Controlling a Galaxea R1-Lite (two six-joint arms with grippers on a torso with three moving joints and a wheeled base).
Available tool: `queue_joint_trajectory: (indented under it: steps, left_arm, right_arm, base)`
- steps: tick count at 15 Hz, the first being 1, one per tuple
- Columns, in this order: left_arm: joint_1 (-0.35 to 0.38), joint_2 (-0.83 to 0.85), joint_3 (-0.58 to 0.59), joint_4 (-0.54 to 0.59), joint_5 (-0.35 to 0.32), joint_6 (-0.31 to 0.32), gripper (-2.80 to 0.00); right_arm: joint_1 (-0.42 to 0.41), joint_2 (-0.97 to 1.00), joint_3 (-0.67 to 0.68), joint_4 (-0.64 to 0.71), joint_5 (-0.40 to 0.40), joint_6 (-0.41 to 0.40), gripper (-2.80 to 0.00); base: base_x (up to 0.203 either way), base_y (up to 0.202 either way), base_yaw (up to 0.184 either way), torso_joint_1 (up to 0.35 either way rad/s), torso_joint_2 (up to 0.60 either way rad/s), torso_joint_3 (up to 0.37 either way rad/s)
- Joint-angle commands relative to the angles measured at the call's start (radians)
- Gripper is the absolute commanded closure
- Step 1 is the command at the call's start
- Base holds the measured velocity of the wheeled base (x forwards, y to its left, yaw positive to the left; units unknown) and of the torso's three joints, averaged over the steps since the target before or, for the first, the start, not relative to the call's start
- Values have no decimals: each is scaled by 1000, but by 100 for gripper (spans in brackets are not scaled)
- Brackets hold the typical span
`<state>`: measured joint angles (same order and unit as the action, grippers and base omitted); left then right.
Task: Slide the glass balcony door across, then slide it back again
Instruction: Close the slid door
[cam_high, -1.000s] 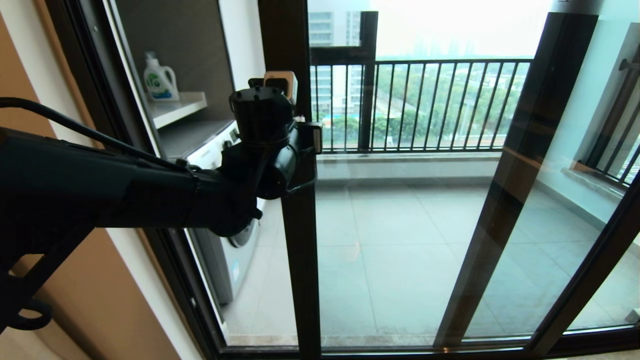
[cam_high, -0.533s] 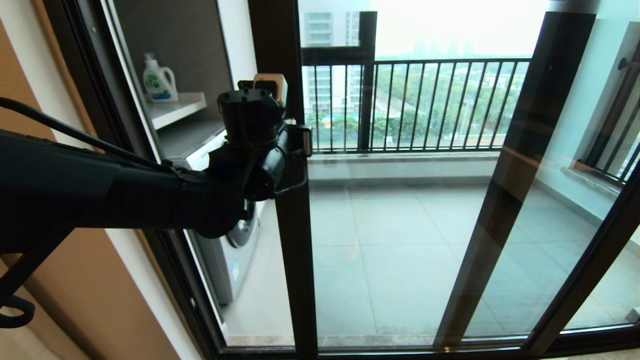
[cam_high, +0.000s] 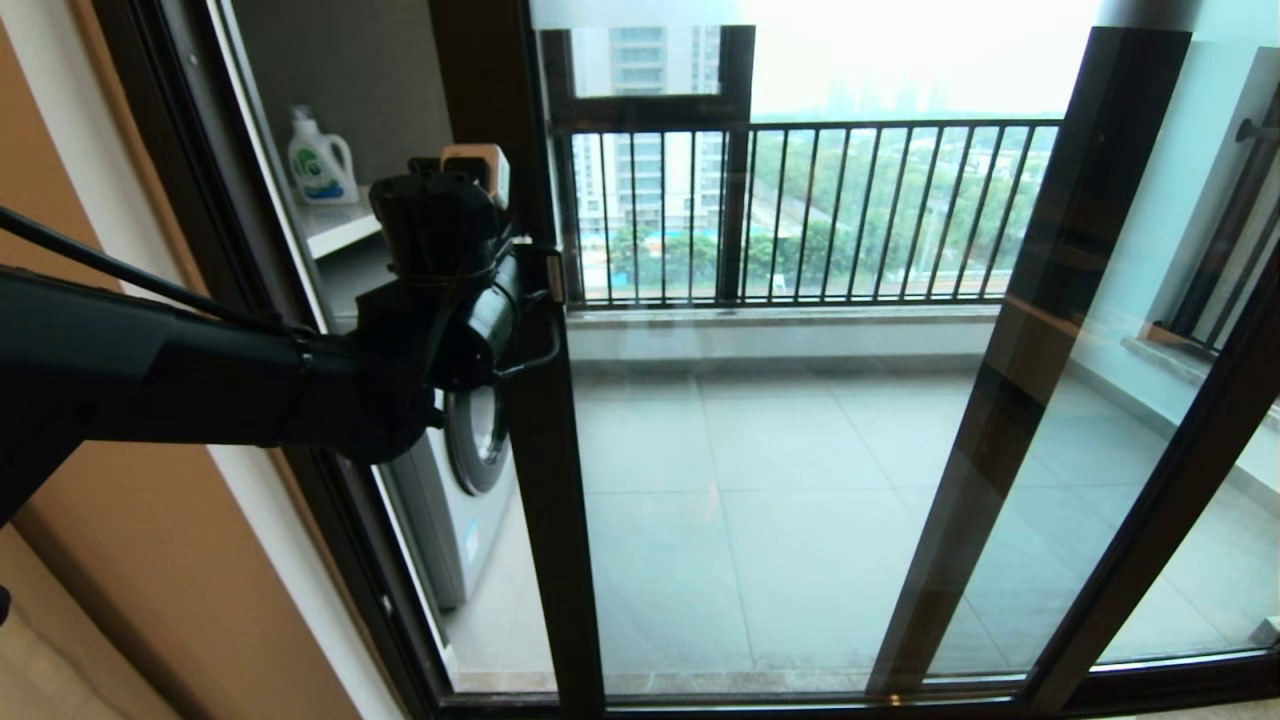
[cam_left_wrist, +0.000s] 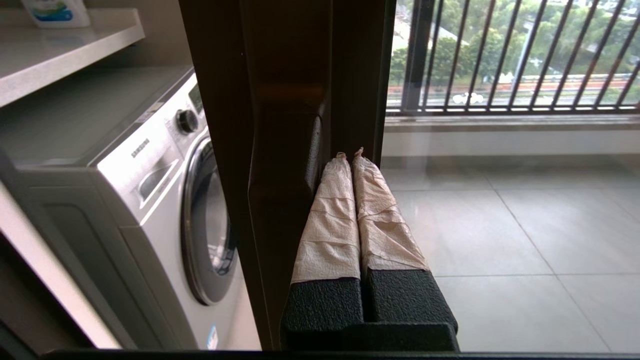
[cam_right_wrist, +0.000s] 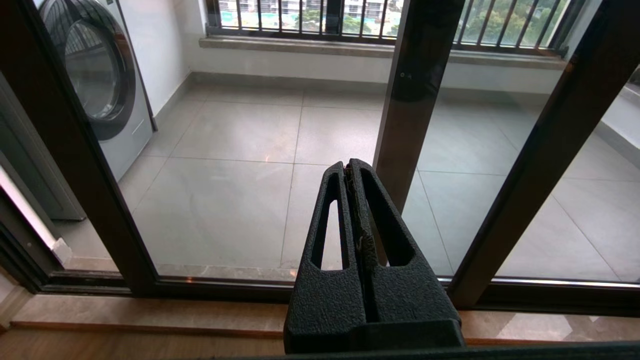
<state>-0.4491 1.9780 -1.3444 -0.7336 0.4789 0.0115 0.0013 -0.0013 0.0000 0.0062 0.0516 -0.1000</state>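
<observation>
right gripper (cam_right_wrist: 350, 172): nearest, low, parked; fingers pressed together on nothing, aimed at floor sill.
sill (cam_right_wrist: 150, 312): tan stone strip under dark bottom track, 6 o'clock in head view.
left gripper (cam_left_wrist: 351, 159): tape-wrapped fingers (cam_left_wrist: 330, 215) pinched together, gripping nothing, tips against door stile; arm reaching in from 9 o'clock.
glass balcony door (cam_high: 540, 480): dark left stile just left of centre, glass spreading toward 3 o'clock; narrow open gap at 8 o'clock beside outer frame.
second dark stile (cam_high: 1010, 380): leaning, 3 o'clock side, behind glass.
washing machine (cam_high: 455, 490): white front-loader, 8 o'clock, past gap.
shelf (cam_high: 340, 230): above washer, 10 o'clock.
detergent bottle (cam_high: 320, 160): white, on shelf.
balcony floor (cam_high: 760, 480): pale grey tiles, centre.
railing (cam_high: 850, 210): black vertical bars, 12 to 1 o'clock; trees, towers beyond.
</observation>
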Motion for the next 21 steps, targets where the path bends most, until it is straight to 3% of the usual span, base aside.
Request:
queue_joint_trajectory:
  steps: [1, 12, 16, 21]
  left_arm:
    - [24, -26, 60, -34, -7, -1, 0]
    - [200, -54, 143, -116, -41, -1, 0]
    - [296, -96, 195, -115, -127, -21, 0]
    - [379, -90, 206, -116, -163, -33, 0]
  right_arm:
    - [0, 1, 2, 0, 1, -1, 0]
    - [0, 1, 2, 0, 1, -1, 0]
    - [0, 1, 2, 0, 1, -1, 0]
    - [0, 1, 2, 0, 1, -1, 0]
  base:
    - [0, 0, 0, 0, 0, 0]
    - [0, 0, 0, 0, 0, 0]
    - [0, 0, 0, 0, 0, 0]
    - [0, 0, 0, 0, 0, 0]
